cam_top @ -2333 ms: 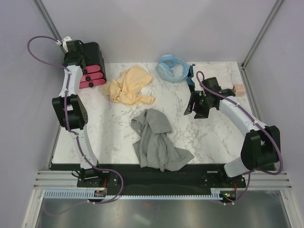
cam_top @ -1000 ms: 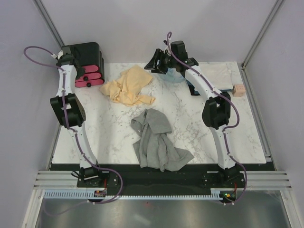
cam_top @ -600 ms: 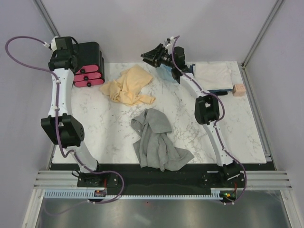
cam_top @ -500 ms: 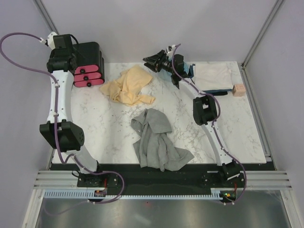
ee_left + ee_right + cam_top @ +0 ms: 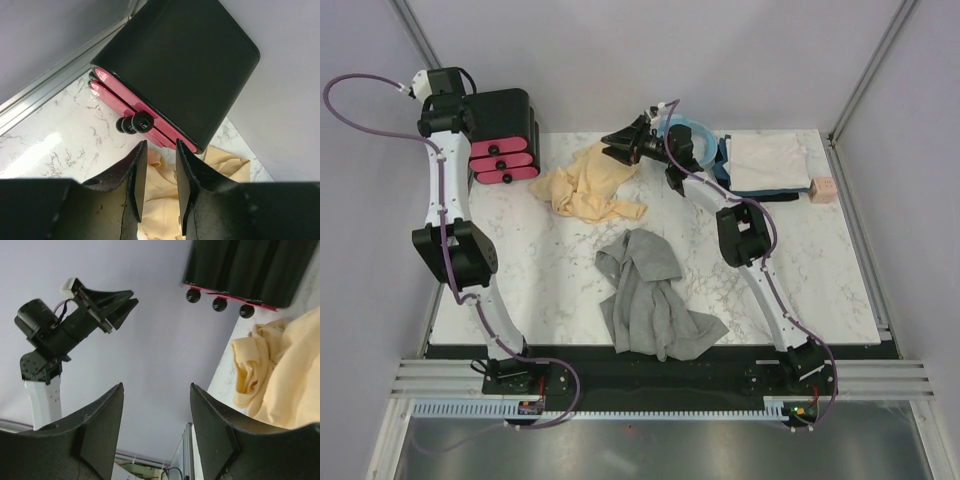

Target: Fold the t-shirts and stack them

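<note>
Shirts: two lay loose and crumpled and the rest sat folded. I judged the job part done, with both loose ones yet to fold.
Grey shirt (image 5: 650, 295): bunched in a heap near the middle of the table's (image 5: 550, 290) near edge, between my two arm bases, with neither arm touching it.
Yellow shirt (image 5: 588, 182): crumpled toward the far left corner, just beside the box (image 5: 505, 120), with no hem lying flat that I could see.
White shirt (image 5: 770, 160): folded flat in the far right corner, on dark cloth (image 5: 778, 193) that showed at its near edge. I took that for the stack, parked in a corner out of the way of folding.
Hose (image 5: 688, 128): at the far edge, partly hidden behind my right arm and no part of the job.
Right gripper (image 5: 156, 390): jaws wide, nothing between them. The arm was stretched long across the table, so the gripper hung above the yellow shirt's far edge, facing the box. I judged it was placed to take that shirt.
Left gripper (image 5: 160, 146): jaws a narrow gap apart and empty. It was held high over the far left corner, looking down on the box and the yellow shirt, clear of the cloth.
Next: I reckoned on a pinch at a hem or shoulder, then a drag toward the middle to spread the shirt.
Risk: with both arms over one corner, they could foul each other or the box.
</note>
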Robot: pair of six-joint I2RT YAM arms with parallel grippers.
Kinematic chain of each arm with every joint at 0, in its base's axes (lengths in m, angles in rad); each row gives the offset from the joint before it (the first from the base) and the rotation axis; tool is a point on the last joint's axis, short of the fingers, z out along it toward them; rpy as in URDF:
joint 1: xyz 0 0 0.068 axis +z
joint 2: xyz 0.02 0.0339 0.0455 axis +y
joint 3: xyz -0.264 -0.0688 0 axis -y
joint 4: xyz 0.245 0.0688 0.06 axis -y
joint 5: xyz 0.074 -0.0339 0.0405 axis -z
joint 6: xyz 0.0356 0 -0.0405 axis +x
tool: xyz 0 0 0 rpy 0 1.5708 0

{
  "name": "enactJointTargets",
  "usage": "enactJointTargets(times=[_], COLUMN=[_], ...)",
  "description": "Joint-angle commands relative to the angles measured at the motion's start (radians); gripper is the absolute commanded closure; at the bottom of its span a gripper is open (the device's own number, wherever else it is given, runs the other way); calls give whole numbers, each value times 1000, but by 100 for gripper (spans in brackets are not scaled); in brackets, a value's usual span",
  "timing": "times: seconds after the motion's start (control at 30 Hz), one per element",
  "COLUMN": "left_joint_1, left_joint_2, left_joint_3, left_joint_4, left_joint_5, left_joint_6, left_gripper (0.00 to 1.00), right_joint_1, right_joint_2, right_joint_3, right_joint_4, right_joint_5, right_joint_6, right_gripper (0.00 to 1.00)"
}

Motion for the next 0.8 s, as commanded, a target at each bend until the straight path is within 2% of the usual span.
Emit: enactJointTargets(times=[0.0, 0.23, 0.47, 0.6, 0.77], left_joint_1=[-6, -4, -4, -3, 25], left_joint_2=[25, 101, 150, 196, 236], left_joint_3=[103, 190, 205, 241, 232], left_joint_4=[-8, -23, -25, -26, -26], left_joint_5=[-6, -43, -95, -118, -67], left_joint_6=[-61, -58, -63, -64, -123], left_gripper=[64, 64, 63, 63, 64], right_joint_1=[-13, -8, -4, -4, -10], right_joint_2=[-101, -167, -202, -243, -303], right_joint_3=[-37, -221, -284, -388, -445], right_joint_4=[113, 291, 298, 337, 299], right_joint_5=[-75, -81, -86, -82, -104], right_joint_6=[39, 177, 200, 235, 212], right_gripper=[37, 38, 38, 38, 39])
